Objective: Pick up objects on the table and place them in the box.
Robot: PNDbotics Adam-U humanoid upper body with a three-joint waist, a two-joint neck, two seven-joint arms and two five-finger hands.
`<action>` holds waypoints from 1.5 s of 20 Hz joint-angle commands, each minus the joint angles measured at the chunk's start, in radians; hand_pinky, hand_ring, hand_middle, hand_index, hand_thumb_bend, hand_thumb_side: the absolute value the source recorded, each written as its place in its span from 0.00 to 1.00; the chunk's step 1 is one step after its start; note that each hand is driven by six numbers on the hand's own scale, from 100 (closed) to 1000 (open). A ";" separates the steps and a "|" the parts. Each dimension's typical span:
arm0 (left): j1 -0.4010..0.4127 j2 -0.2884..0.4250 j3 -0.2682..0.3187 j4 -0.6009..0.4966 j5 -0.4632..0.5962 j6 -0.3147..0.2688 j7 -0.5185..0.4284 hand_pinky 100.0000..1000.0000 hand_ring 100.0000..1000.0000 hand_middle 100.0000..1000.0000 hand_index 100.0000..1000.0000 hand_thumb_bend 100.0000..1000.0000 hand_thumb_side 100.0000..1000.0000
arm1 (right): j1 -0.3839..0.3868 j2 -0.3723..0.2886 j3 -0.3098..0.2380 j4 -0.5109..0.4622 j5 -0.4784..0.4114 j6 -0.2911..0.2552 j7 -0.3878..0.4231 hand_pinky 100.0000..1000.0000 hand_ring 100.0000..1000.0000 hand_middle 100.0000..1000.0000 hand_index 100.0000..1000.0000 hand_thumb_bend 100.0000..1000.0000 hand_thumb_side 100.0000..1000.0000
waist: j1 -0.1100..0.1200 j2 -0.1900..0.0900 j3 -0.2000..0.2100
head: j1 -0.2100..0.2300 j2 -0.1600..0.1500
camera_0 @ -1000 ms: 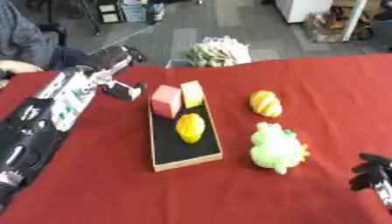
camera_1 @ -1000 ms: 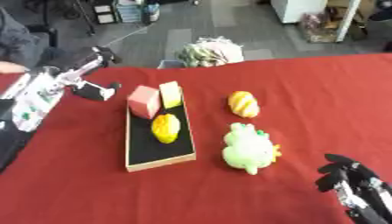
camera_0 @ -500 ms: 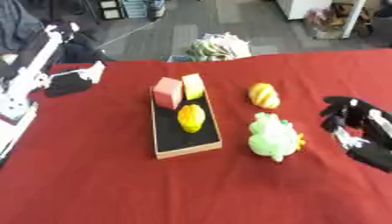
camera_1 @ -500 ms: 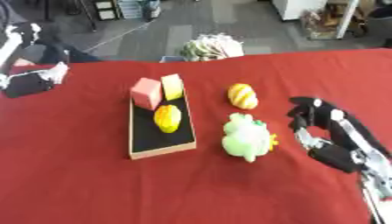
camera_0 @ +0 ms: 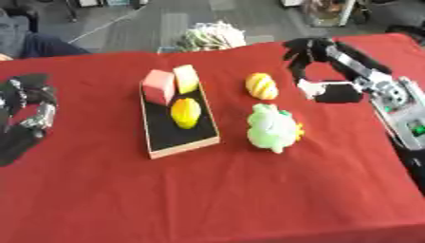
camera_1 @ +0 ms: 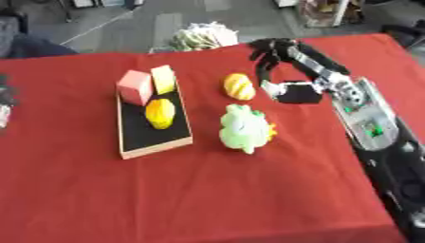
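Left eye view first, and at the far left edge the left hand (camera_0: 29, 107) now sits low beside the desk (camera_0: 207, 199), fingers curled inward around nothing — half a second ago it was raised near the upper corner. Moving right, the box (camera_0: 177, 128) lies on the red cloth, unmoved, with three things inside: a pink block (camera_0: 159, 86) and a pale yellow block (camera_0: 186, 79) side by side at its far end, and a yellow rounded piece (camera_0: 185, 113) just in front of them. Outside the box, to its right, an orange-and-yellow striped object (camera_0: 262, 86) rests on the cloth, and nearer the camera a green plush toy (camera_0: 273, 128) — both where they were. Then the big change: the right hand (camera_0: 315, 54) has swung up and across from the desk's right edge, and now hangs with fingers spread and drooping just right of the striped object, not touching it.
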 commanded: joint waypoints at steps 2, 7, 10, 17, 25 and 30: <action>0.017 -0.040 -0.004 -0.008 -0.008 -0.011 -0.012 0.76 0.57 0.57 0.78 0.00 0.52 | -0.045 -0.045 0.048 0.105 0.112 -0.078 0.156 0.75 0.84 0.86 0.96 0.00 0.10 | -0.016 -0.032 0.009 | -0.038 0.005; 0.041 -0.064 -0.008 0.017 -0.020 -0.015 -0.025 0.76 0.57 0.57 0.79 0.00 0.55 | -0.038 -0.046 0.063 0.143 0.265 -0.160 0.339 0.84 0.93 0.94 1.00 0.00 0.50 | -0.022 -0.035 0.010 | -0.056 0.005; 0.046 -0.074 -0.009 0.027 -0.027 -0.016 -0.031 0.76 0.57 0.57 0.79 0.00 0.55 | -0.036 -0.038 0.064 0.154 0.313 -0.184 0.376 0.85 0.93 0.94 1.00 0.00 0.61 | -0.023 -0.035 0.011 | -0.059 0.005; 0.048 -0.084 -0.012 0.034 -0.036 -0.020 -0.042 0.76 0.57 0.57 0.79 0.00 0.56 | -0.026 -0.036 0.095 0.142 0.302 -0.237 0.426 0.87 0.95 0.96 1.00 0.00 0.74 | -0.026 -0.034 0.014 | -0.062 0.005; 0.051 -0.092 -0.015 0.041 -0.043 -0.020 -0.051 0.76 0.57 0.57 0.80 0.00 0.57 | 0.011 -0.037 0.154 0.129 0.365 -0.299 0.429 0.87 0.95 0.98 1.00 0.00 0.65 | -0.032 -0.033 0.016 | -0.061 0.005; 0.050 -0.096 -0.013 0.042 -0.044 -0.019 -0.051 0.76 0.57 0.57 0.80 0.00 0.58 | 0.033 -0.059 0.162 0.059 0.311 -0.300 0.429 0.85 0.89 0.92 1.00 0.00 0.62 | -0.034 -0.031 0.015 | -0.063 0.005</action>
